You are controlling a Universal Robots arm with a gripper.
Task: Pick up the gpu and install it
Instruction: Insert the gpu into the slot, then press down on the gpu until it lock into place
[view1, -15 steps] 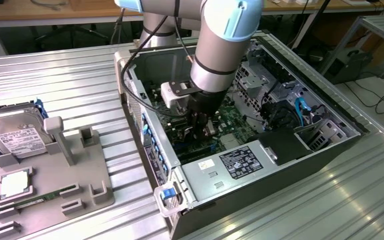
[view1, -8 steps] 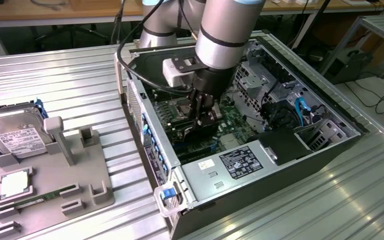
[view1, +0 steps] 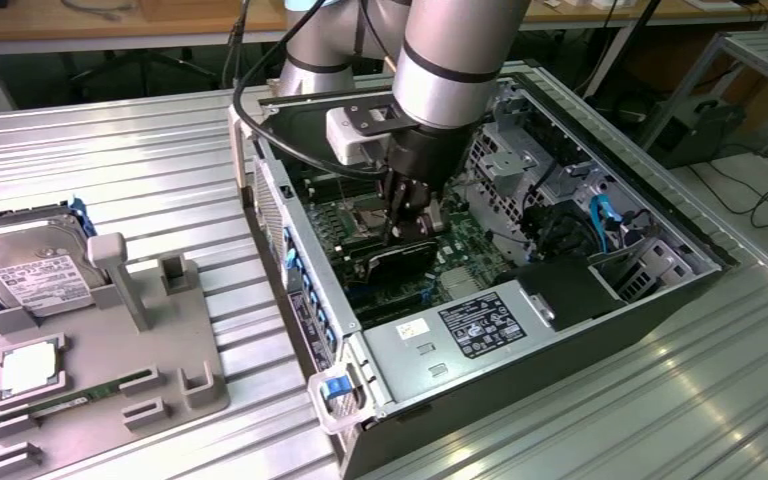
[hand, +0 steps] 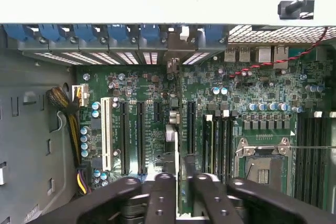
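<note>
The gpu (view1: 402, 262) stands on edge inside the open computer case (view1: 651, 300), its black rounded shroud facing the exterior view's lower side, and we see it sitting down among the expansion slots of the green motherboard (view1: 458, 255). In the wrist view the gpu (hand: 180, 124) appears edge-on as a thin dark line that runs from the rear slot brackets toward the camera, in line with one of the long black slots.

We see the gripper (view1: 404, 222) reaching straight down into the case from the arm (view1: 451, 50), its fingers (hand: 163, 198) closing on the card's top edge; in the wrist view the two black fingers sit close on either side of that thin edge.

Outside the case, at the exterior view's left, we note a grey parts holder (view1: 104, 350) on the slatted metal table (view1: 131, 160). It carries a silver hard drive (view1: 24, 270), a square processor (view1: 31, 368) and a narrow green memory stick (view1: 84, 397).
</note>
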